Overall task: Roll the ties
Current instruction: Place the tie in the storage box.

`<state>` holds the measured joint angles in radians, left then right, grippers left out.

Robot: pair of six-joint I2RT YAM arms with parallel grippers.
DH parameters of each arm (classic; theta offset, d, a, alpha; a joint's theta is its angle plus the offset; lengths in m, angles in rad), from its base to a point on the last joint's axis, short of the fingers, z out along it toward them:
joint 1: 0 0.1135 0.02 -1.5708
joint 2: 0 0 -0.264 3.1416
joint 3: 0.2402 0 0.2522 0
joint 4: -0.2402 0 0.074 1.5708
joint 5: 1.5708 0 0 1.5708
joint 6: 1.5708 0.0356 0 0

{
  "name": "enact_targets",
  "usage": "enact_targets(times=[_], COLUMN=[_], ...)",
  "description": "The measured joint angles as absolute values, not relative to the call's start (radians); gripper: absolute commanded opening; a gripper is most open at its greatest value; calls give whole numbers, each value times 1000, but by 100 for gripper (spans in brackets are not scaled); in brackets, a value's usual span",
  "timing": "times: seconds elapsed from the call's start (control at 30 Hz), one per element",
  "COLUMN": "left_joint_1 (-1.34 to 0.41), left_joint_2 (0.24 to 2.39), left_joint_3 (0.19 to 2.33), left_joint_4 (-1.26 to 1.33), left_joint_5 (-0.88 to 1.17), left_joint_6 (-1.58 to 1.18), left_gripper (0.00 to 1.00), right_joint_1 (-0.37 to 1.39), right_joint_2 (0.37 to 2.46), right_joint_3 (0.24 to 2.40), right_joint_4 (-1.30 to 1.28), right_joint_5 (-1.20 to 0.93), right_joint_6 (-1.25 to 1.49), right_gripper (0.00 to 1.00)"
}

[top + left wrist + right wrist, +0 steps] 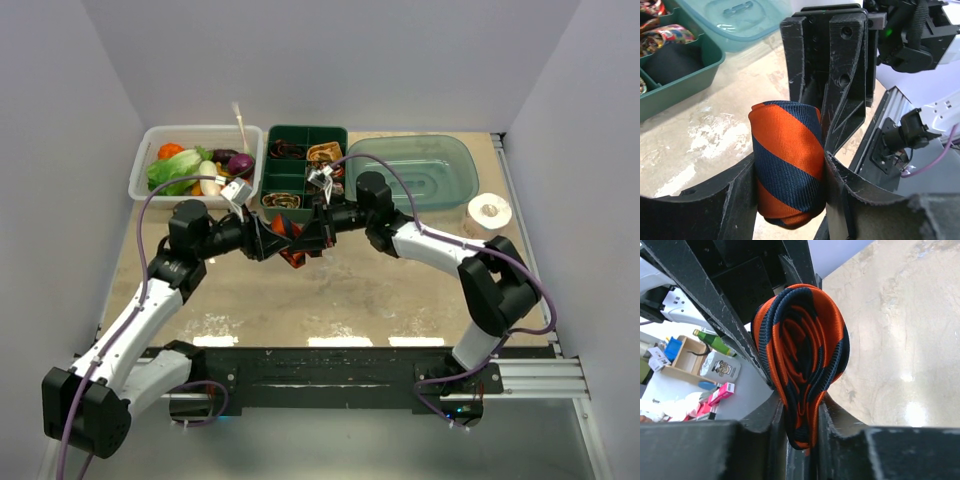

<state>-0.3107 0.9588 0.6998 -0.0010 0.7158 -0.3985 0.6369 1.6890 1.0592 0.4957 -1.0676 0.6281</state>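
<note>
The cell is enclosed by plain white panels: a rear wall [320, 60], a left wall [50, 150] and a right wall [590, 150]. The surface [350, 300] is beige with a mottled, worn finish. Three bright light reflections [340, 341] lie along its near edge. An aluminium rail [530, 375] borders that edge. The right wrist view shows a wooden shelf box [682, 357] and a green bottle [715, 341] in the room beyond.

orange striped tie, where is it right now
The rolled orange and navy striped tie is at mid-table, gripped by both the left gripper and the right gripper, just in front of the green compartment tray in the top view.
</note>
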Motion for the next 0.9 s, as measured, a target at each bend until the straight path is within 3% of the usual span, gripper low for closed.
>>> enact_targets(times=[0.33,0.9], left_joint_1=[-319,-322], left_joint_2=[955,1044], left_joint_3=[726,857], left_joint_4=[-54,-152], left_joint_5=[640,480], left_joint_6=[-390,-412], left_gripper=[57,91], right_joint_1=[641,648], right_joint_2=[1709,1811], right_joint_3=[1078,1092], right_joint_4=[503,653], right_joint_5=[-1045,-1038], right_joint_6=[648,754], right_gripper=[11,12])
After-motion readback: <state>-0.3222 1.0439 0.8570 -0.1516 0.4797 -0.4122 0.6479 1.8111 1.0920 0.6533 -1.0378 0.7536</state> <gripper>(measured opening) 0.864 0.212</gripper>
